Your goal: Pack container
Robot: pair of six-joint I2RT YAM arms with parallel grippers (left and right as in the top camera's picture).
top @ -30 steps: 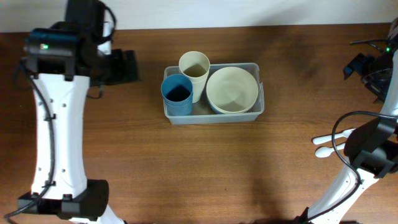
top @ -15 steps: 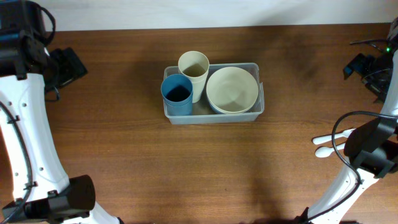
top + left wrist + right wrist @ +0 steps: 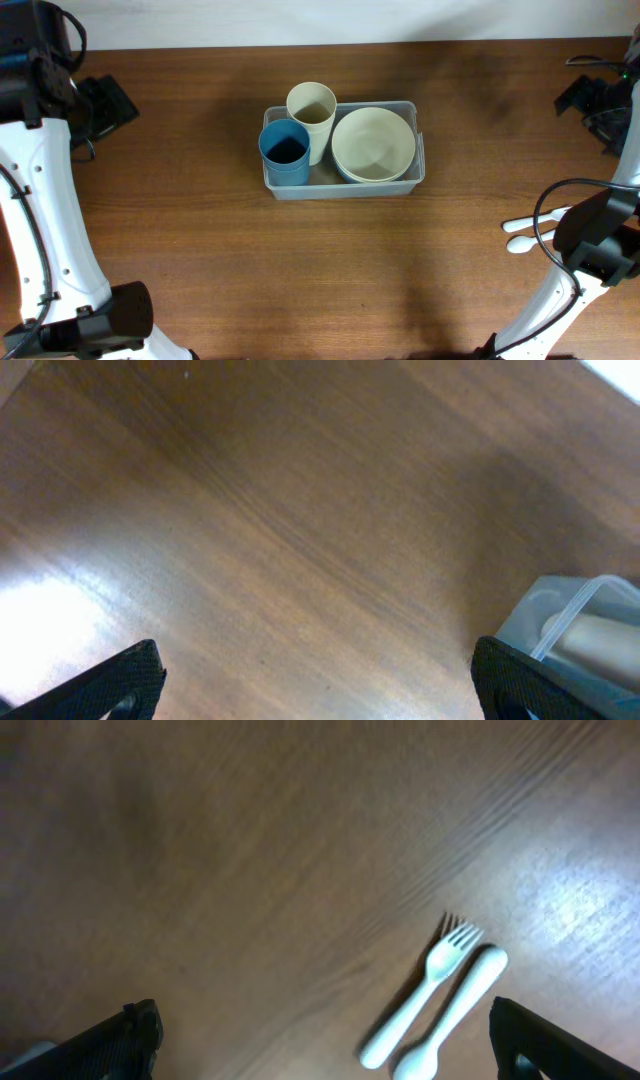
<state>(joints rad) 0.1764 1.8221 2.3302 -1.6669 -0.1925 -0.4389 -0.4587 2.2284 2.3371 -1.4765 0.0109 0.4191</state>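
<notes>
The clear container (image 3: 345,191) sits mid-table in the overhead view. It holds a blue cup (image 3: 285,150), a cream cup (image 3: 312,108) and a cream bowl (image 3: 373,143). My left gripper (image 3: 105,105) hangs far to its left, open and empty. In the left wrist view the left gripper (image 3: 320,685) shows only bare wood between its fingers (image 3: 120,680), with a corner of the container (image 3: 565,610) at the right edge. My right gripper (image 3: 582,96) is at the far right, open. In the right wrist view the right gripper (image 3: 330,1040) is above a white fork (image 3: 425,990) and spoon (image 3: 455,1015).
The fork (image 3: 527,224) and spoon (image 3: 524,243) lie side by side near the right arm's base, partly under its cable. The white arm links run down both sides of the table. The table's back edge meets a white wall.
The left arm swung away from beside the container to the far left, then held still. The right gripper shifted slightly. The container's contents have not moved.
</notes>
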